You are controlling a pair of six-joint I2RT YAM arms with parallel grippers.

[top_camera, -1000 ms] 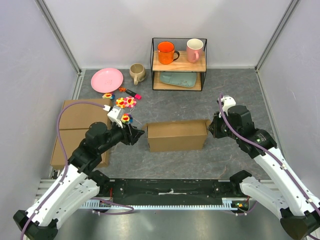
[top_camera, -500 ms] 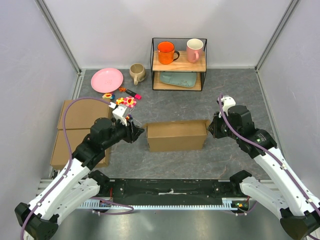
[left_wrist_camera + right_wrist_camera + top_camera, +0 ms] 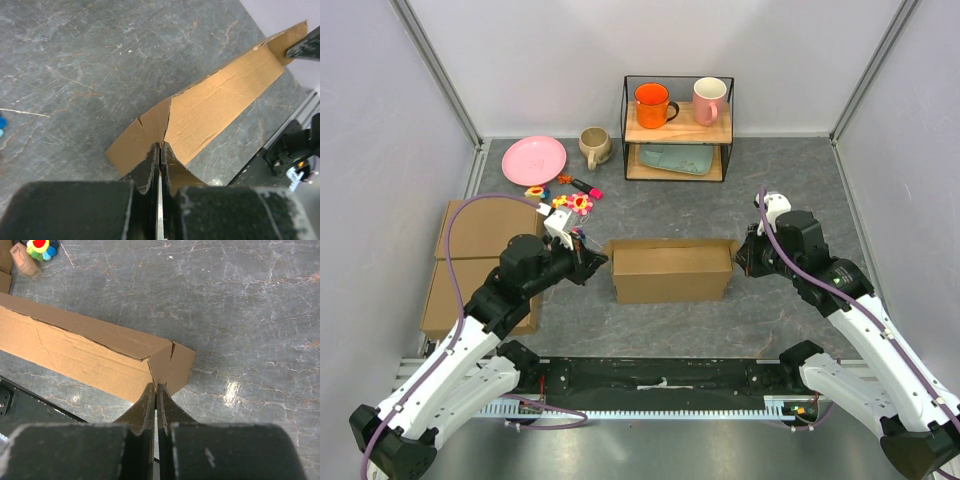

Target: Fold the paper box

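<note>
Top external view: the paper box (image 3: 672, 272) sits mid-frame on the grey table (image 3: 790, 190), long side running left-right, half formed, walls up, not closed.
Box ends: one arm at each short end, left end and right end both held.
Left gripper (image 3: 160, 150): clenched on the left end flap. Left wrist view shows thin card running into the slit between the fingers, right at a crease with a small split.
Right gripper (image 3: 155, 390): clenched on the right end corner. Right wrist view shows the box edge dropping between the fingers, with a short slit just above the pinch.
Step (judged): end flaps being worked in. The fold is partway, the top is not shut.
Risk 1: card tears at the splits beside each pinch if either arm pulls outward or twists.
Risk 2: the long wall buckles if the two arms push inward unevenly. Creases already show on it in the right wrist view.
Risk 3: a flap slips out, because the hold is on a thin edge only.
Left of frame: two flat brown boxes (image 3: 470, 250) lie edge to edge beside the left arm, so an elbow swing could nudge them.
Upper frame: toy flowers (image 3: 572, 205), pink plate (image 3: 533, 160), beige mug (image 3: 593, 146) and wire shelf (image 3: 678, 128), all well apart from the box.
</note>
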